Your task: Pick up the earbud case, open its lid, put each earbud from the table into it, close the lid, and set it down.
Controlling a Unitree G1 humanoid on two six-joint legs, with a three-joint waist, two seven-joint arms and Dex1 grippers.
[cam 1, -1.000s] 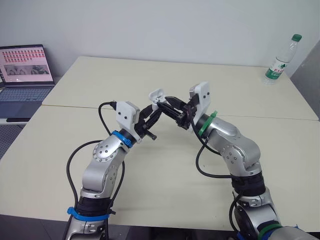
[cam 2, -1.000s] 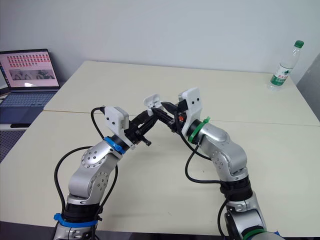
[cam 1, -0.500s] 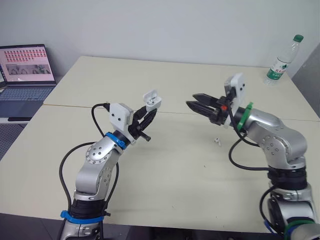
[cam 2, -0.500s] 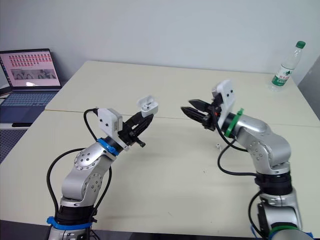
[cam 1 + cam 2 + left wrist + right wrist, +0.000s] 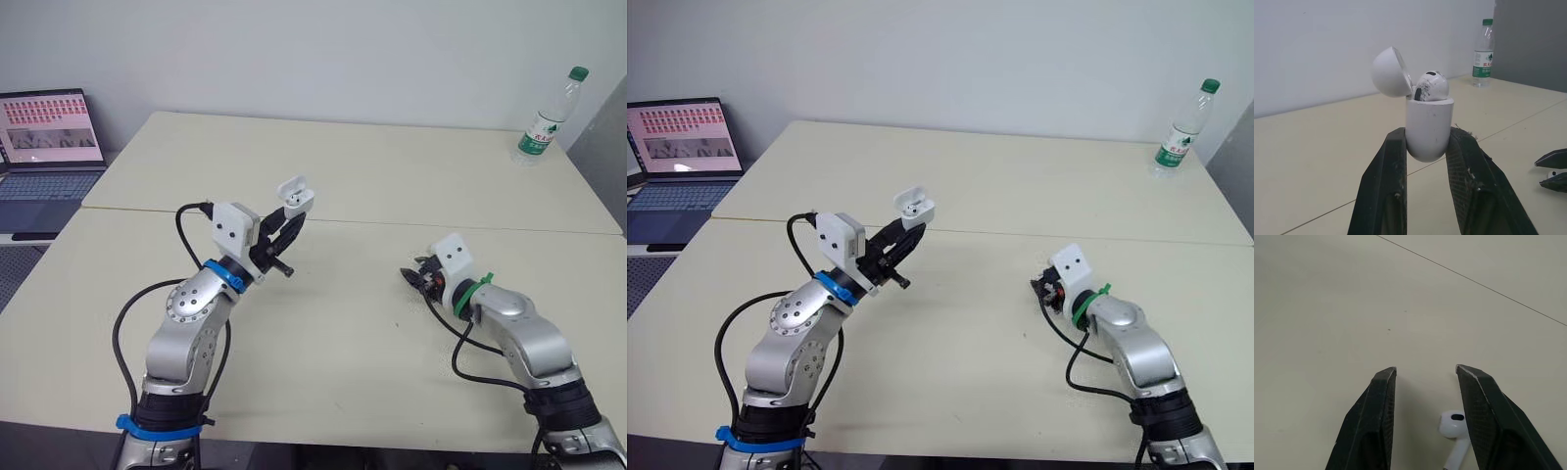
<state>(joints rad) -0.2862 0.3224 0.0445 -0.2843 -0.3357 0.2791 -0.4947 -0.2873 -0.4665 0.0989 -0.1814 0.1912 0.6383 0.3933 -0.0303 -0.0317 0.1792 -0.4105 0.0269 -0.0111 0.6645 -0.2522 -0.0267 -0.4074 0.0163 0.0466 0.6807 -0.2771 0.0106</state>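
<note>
One loose earbud (image 5: 1453, 425) lies on the counter (image 5: 333, 343), between the right gripper's (image 5: 1425, 374) spread fingers but nearer one of them; close off-centre and that smooth little bud could squirt out sideways. Over left, the left gripper (image 5: 1427, 139) pinches the glossy white earbud case (image 5: 1429, 128) aloft between its fingers, upright, lid flipped open, the other earbud (image 5: 1431, 87) seated inside.

A green-capped plastic bottle (image 5: 547, 116) is standing at the beige counter's (image 5: 343, 166) far right corner; an open laptop (image 5: 44, 147) is glowing off its left edge.
</note>
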